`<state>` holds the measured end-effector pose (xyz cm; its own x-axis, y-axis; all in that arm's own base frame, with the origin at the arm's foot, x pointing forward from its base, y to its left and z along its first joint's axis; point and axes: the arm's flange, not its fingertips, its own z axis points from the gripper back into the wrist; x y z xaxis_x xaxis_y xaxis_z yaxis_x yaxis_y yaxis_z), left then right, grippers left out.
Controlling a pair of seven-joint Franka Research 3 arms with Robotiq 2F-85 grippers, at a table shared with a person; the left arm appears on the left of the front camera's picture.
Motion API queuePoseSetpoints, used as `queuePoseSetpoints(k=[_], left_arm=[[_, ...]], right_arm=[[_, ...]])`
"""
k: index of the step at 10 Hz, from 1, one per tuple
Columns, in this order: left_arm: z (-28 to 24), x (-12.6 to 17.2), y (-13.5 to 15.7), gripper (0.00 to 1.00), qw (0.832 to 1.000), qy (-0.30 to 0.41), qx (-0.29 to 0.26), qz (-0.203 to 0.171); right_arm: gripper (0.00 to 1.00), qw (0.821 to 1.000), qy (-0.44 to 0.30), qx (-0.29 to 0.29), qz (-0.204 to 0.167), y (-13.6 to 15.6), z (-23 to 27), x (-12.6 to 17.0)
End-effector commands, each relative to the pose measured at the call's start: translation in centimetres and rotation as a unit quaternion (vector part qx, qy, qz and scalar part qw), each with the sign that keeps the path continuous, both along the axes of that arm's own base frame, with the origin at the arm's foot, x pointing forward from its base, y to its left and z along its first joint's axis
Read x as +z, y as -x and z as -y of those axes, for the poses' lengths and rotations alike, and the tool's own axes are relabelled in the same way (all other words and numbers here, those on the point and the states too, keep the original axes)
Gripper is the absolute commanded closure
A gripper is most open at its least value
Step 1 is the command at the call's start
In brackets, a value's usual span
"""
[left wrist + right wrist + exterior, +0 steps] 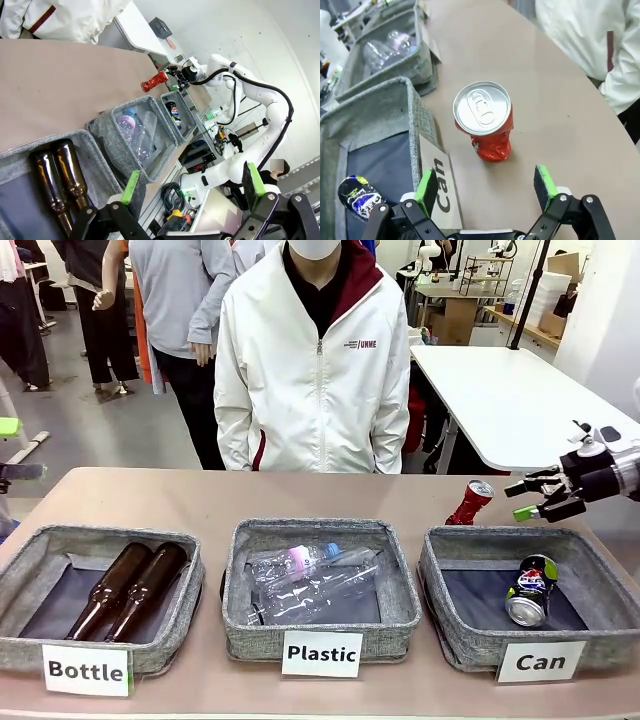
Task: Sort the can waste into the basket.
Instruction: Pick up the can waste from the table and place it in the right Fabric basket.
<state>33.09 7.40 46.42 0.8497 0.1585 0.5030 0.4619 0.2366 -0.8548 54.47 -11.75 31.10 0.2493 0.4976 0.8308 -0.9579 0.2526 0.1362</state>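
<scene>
Three baskets are set in a row along the near edge of the table point(200, 495). In the left basket point(30, 565), two glass bottles point(130, 585) are laid side by side. In the middle basket point(400, 590), plastic bottles point(310, 575) are piled. In the right basket point(450, 570), one can point(530, 590) is laid on its side. A second can point(470, 503) is stood on the table just behind the right basket's far left corner. The right gripper point(532, 500) is held above the table just to the right of that can, jaws apart. A person point(315, 370) is placed behind the table, opposite the middle basket.
</scene>
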Motion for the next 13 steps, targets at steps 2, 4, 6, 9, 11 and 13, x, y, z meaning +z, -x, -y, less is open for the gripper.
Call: queuePoseSetpoints(k=[2,4,6,9,11,13], left_arm=[[0.0,0.1,0.2,0.0,1.0,-0.003,-0.001,0.004],[0.0,0.1,0.2,0.0,1.0,-0.003,-0.001,0.004],[0.0,0.1,0.2,0.0,1.0,-0.003,-0.001,0.004],[0.0,0.1,0.2,0.0,1.0,-0.003,-0.001,0.004],[0.0,0.1,0.2,0.0,1.0,-0.003,-0.001,0.004],[0.0,0.1,0.2,0.0,1.0,-0.003,-0.001,0.004]], right_arm=[[0.0,1.0,0.014,0.016,0.014,-0.9,-1.9,-1.2],[0.0,1.0,0.0,0.012,0.005,-1.5,-3.0,-2.7],[0.0,1.0,-0.018,0.01,-0.001,-1.8,-3.9,-3.4],[0.0,0.999,-0.039,0.003,0.001,-2.0,-5.1,-4.3],[0.0,0.998,-0.058,-0.014,0.004,-2.2,-5.5,-4.7],[0.0,0.997,-0.073,-0.03,0.002,-2.4,-5.8,-4.9]])
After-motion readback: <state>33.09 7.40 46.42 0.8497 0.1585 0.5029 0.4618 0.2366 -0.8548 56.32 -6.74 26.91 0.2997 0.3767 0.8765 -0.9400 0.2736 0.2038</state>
